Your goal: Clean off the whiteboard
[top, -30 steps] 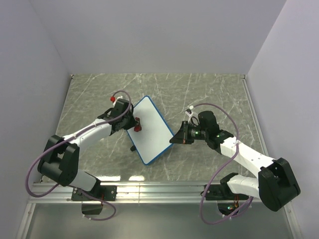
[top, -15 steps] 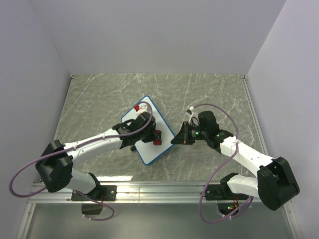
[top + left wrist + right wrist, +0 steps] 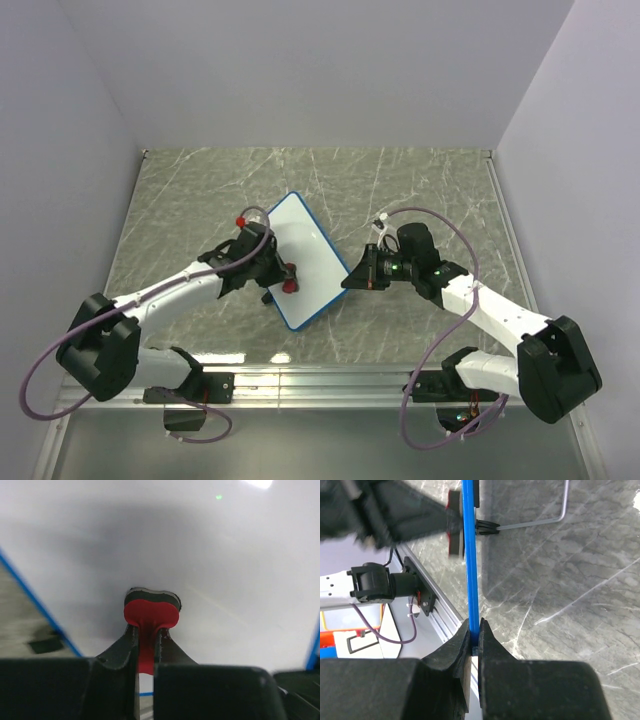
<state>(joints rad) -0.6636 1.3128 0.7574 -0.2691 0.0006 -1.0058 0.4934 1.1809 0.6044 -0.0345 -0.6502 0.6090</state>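
Observation:
The whiteboard, white with a blue rim, lies slanted at the middle of the marble table. Its face shows no marks in the top view. My left gripper is shut on a small red-and-black eraser, over the board's lower left part. In the left wrist view the eraser presses against the white board face, held between the closed left gripper. My right gripper is shut on the board's right blue rim. In the right wrist view the right gripper pinches that rim edge-on.
A wire stand sticks out from the board's underside above the marble top. An aluminium rail runs along the near edge by the arm bases. Plain walls close in the table at left, right and back.
The left gripper with the eraser swept from the board's left edge to its lower right part, then back toward the left. The right gripper has kept its hold on the rim.

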